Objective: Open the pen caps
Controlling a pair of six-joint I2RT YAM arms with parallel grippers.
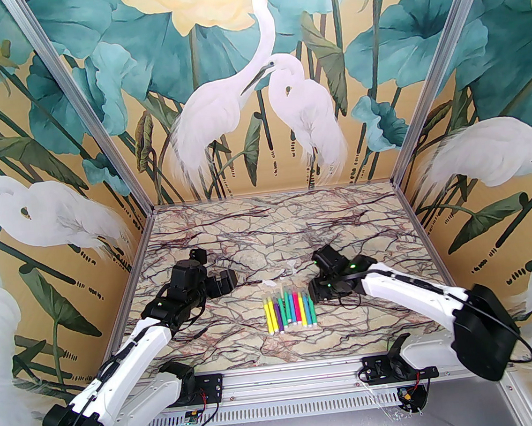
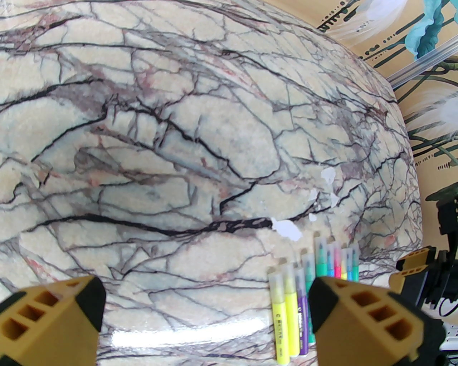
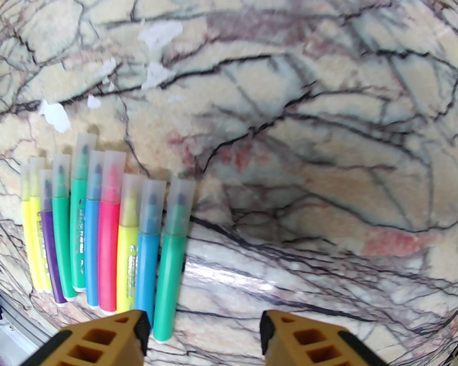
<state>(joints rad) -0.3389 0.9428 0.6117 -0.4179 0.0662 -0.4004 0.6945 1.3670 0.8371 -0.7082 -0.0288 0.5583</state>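
- Top external view gives us the layout: the pens (image 1: 289, 309) lie in one tight row on the marble-patterned table (image 1: 267, 226). They sit between the two arms, so we judge either arm can reach them.
- We see the pen caps (image 3: 113, 168) all seated on their bodies, coloured tips showing through the pale plastic. Every cap points away from the arm bases and the white butt ends face the near edge, so no cap is open yet.
- Our right gripper (image 3: 204, 325) hangs low just beside the right end of the row. Its jaws stand apart with the lower end of the outermost green pen and bare table between them. One finger (image 3: 107, 339) is next to the butt of the outermost green pen (image 3: 171, 257), so we read this as lining up to take that pen first.
- Our left gripper (image 2: 205, 300) waits on the other side, near the yellow end of the row. Its jaws are spread wide and hold nothing. We think it is held ready to pull a cap once the other arm steadies a body.
- Packed this tightly, the neighbouring pens may shift when one is taken.
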